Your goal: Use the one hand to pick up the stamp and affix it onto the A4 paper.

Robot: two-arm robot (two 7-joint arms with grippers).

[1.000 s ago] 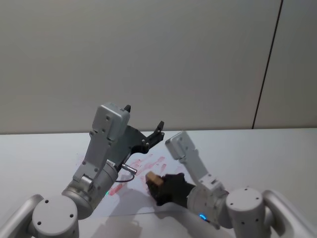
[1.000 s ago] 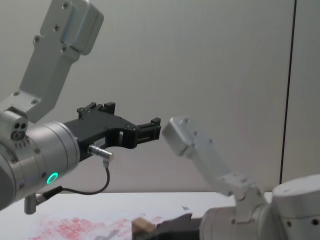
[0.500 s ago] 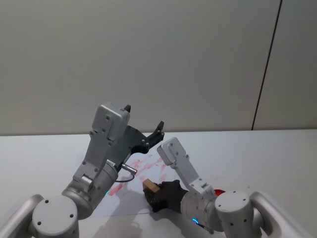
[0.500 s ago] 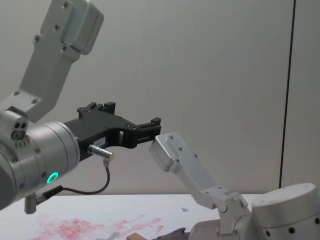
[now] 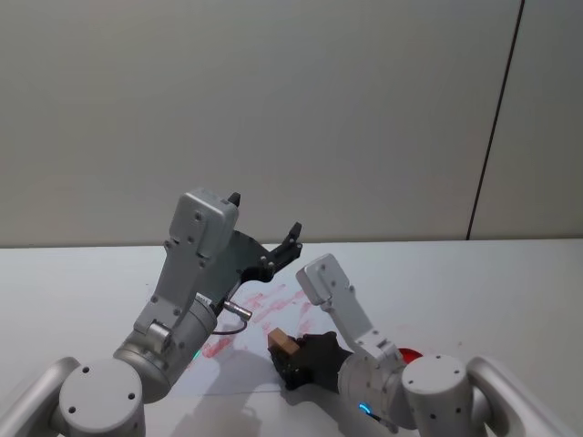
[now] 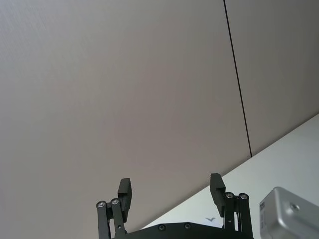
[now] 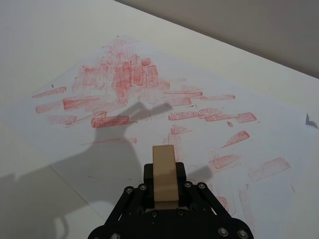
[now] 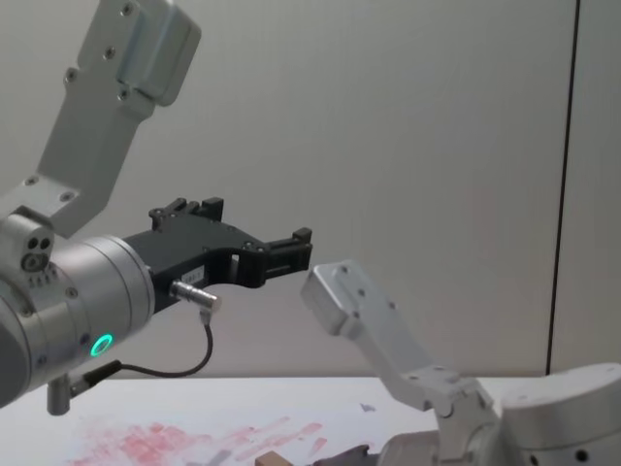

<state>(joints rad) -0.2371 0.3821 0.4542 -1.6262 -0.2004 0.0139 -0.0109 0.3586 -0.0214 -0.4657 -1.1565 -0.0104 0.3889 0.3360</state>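
In the head view the left arm rises from the lower left of the frame. Its left gripper (image 6: 170, 191) is lifted above the tabletop (image 5: 510, 282) and points at the wall, a little left of the centre. Its fingers (image 6: 124, 191) are spread wide with nothing between them.

Under it, in the lower middle of the frame, lies the A4 paper (image 7: 259, 139), flat on the tabletop. It is covered with red-pink marks, and one small grey mark is near its edge.

To the right of this, low in the frame, the right gripper (image 7: 165, 191) is close over the paper's near right part. Its fingers pinch the stamp (image 7: 164, 167) from two sides, and the wooden block sticks out in front of them. I cannot tell if the stamp touches the sheet.

Farther right, a small red thing (image 5: 407, 353) shows partly behind the right arm.
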